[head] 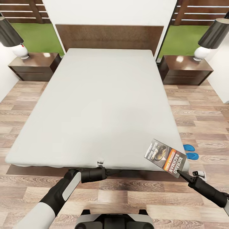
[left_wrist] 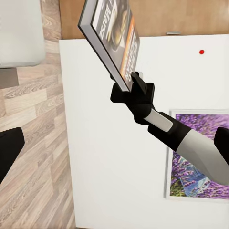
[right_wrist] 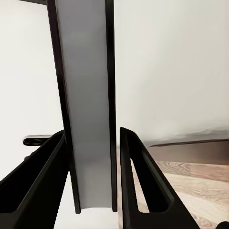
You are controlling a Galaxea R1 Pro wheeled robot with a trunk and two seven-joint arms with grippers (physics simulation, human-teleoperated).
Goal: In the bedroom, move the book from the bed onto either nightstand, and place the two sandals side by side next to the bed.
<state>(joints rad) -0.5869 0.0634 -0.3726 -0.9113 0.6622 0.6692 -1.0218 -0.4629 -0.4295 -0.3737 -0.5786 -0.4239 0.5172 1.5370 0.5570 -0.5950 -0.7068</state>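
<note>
Right pincer (head: 180,172) holds the book (head: 165,157) lifted clear over the bed's foot corner.

Book is tilted, cover up, orange band and white lettering readable; the right pincer pinches its lower edge, and in the right wrist view the two fingers (right_wrist: 138,181) bracket the book's page edge (right_wrist: 86,119). Left wrist view shows the same grip from the side, book (left_wrist: 112,38) raised above the right pincer (left_wrist: 131,90). Left pincer (head: 100,163) sits at the foot edge of the bed (head: 95,105); cannot tell whether it is spread or pressed together. Two blue sandals (head: 190,152) lie on the wood floor (head: 197,114) just beside the bed's right side, close together. A nightstand (head: 186,70) with a lamp (head: 210,39) flanks the headboard on the right, another nightstand (head: 33,66) on the left.
</note>
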